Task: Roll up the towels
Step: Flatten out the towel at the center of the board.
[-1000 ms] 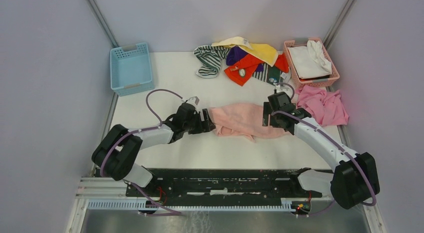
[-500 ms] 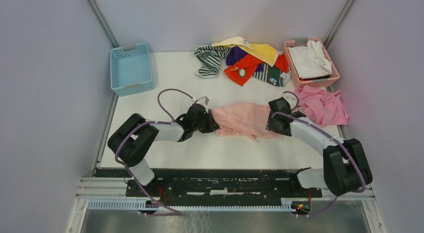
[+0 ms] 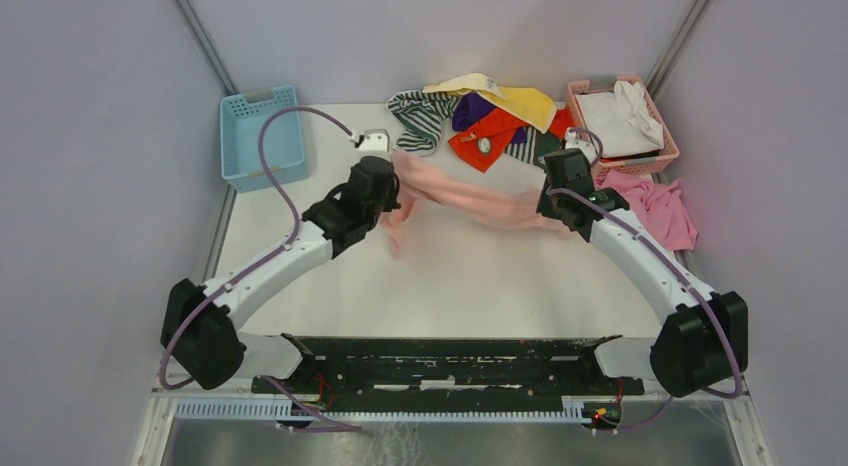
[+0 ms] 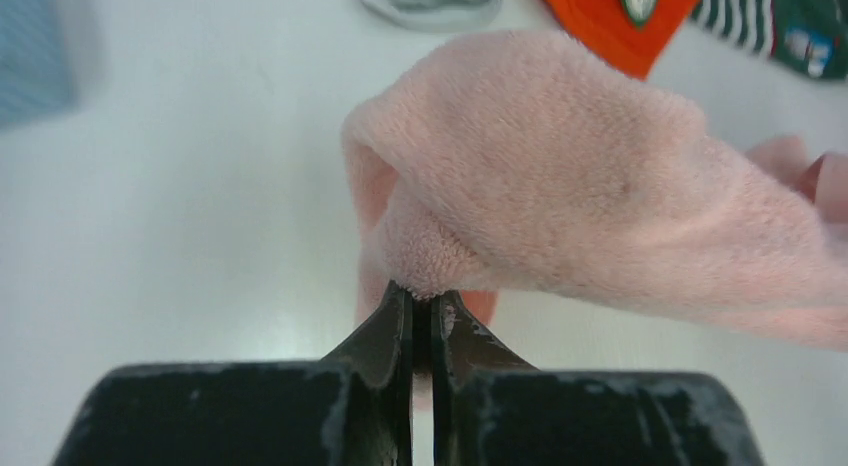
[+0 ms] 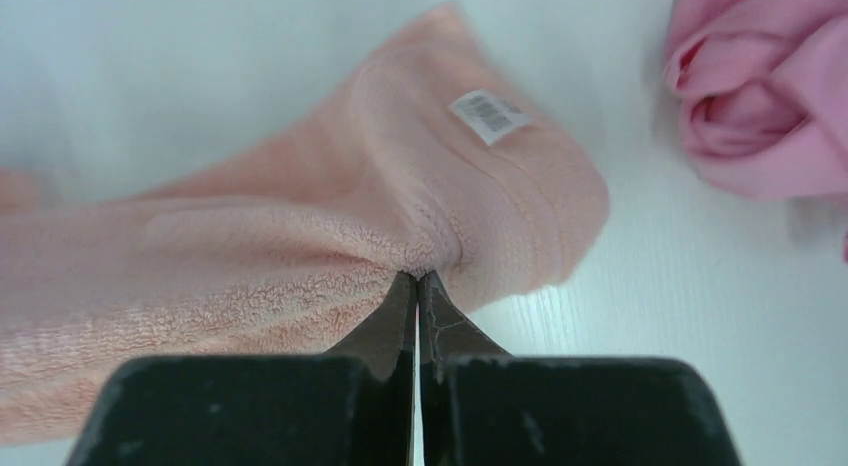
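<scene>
A fleecy light pink towel (image 3: 470, 198) stretches as a twisted band across the middle of the surface, from 9 to 3 o'clock, held up by both ends. Its 9 o'clock end droops in a loose flap, and a small white tag (image 5: 487, 116) sits near the other end. At 12 to 1 o'clock lies a crumpled heap: a green-and-white striped towel (image 3: 415, 116), a pale yellow towel (image 3: 500, 94) on top, a purple towel (image 3: 470, 111), an orange-red towel (image 3: 480, 143) and a dark green towel (image 3: 545, 146). A brighter pink towel (image 3: 655, 211) lies bunched at 3 o'clock.

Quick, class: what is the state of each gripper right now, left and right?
Left gripper: shut on one end of the light pink towel.
Right gripper: shut on the other end of that towel.
</scene>
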{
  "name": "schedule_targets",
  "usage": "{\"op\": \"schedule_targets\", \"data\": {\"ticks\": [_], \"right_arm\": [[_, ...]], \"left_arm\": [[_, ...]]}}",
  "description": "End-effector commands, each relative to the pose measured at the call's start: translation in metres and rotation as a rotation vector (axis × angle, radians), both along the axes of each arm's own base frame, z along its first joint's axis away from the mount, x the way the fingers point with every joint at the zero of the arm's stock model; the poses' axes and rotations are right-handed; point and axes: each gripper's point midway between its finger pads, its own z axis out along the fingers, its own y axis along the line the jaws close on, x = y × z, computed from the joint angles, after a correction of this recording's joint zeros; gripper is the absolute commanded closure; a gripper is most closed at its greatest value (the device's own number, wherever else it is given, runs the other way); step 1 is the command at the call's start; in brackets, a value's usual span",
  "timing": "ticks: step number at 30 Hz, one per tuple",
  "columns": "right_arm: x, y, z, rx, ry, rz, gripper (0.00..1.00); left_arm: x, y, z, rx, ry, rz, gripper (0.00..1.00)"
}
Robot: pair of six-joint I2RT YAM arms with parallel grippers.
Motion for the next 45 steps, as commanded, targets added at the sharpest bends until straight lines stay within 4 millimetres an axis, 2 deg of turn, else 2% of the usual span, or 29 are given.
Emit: {"op": "schedule_targets", "data": {"ticks": [1, 3, 6, 8, 10, 14, 19, 23, 28, 31, 32, 34, 37, 41, 45], "right_arm": [[0.003, -0.015, 0.070, -0.053, -0.131, -0.009, 0.99], [0.001, -0.017, 0.084, -0.057, -0.152, -0.003, 0.95], [0.001, -0.016, 0.088, -0.058, -0.161, 0.012, 0.81], [0.000, -0.019, 0.078, -0.080, -0.135, 0.008, 0.64], [-0.002, -0.020, 0.067, -0.095, -0.101, 0.012, 0.54], [-0.007, -0.012, 0.047, -0.075, -0.048, 0.061, 0.41], [-0.017, 0.024, 0.017, 0.057, 0.024, 0.225, 0.34], [-0.022, 0.056, -0.013, 0.157, 0.092, 0.325, 0.33], [-0.025, 0.104, -0.035, 0.168, 0.139, 0.437, 0.31], [-0.019, 0.144, -0.039, 0.191, 0.140, 0.521, 0.31], [-0.019, 0.155, -0.047, 0.202, 0.166, 0.544, 0.30], [-0.015, 0.166, -0.061, 0.227, 0.194, 0.551, 0.30], [0.000, 0.149, -0.085, 0.164, 0.219, 0.454, 0.29], [0.023, 0.100, -0.112, 0.199, 0.251, 0.248, 0.28], [0.044, 0.053, -0.119, 0.243, 0.215, 0.055, 0.27]], "left_arm": [[-0.007, 0.075, 0.090, 0.283, -0.128, 0.167, 0.97], [-0.017, 0.087, 0.102, 0.318, -0.117, 0.175, 0.96], [-0.032, 0.096, 0.088, 0.338, -0.065, 0.168, 0.78], [-0.040, 0.098, 0.070, 0.322, -0.034, 0.169, 0.58], [-0.045, 0.097, 0.054, 0.288, -0.027, 0.171, 0.43], [-0.054, 0.103, 0.036, 0.231, -0.024, 0.201, 0.28], [-0.054, 0.126, 0.021, 0.062, 0.009, 0.244, 0.22], [-0.050, 0.160, 0.007, -0.081, 0.052, 0.320, 0.19], [-0.045, 0.199, -0.015, -0.228, 0.084, 0.471, 0.16], [-0.040, 0.207, -0.026, -0.286, 0.109, 0.500, 0.16], [-0.038, 0.207, -0.028, -0.294, 0.119, 0.497, 0.16], [-0.034, 0.206, -0.033, -0.294, 0.145, 0.485, 0.16], [-0.034, 0.206, -0.039, -0.285, 0.174, 0.486, 0.16], [-0.037, 0.212, -0.042, -0.289, 0.171, 0.519, 0.13], [-0.039, 0.221, -0.051, -0.321, 0.189, 0.563, 0.12]]}}
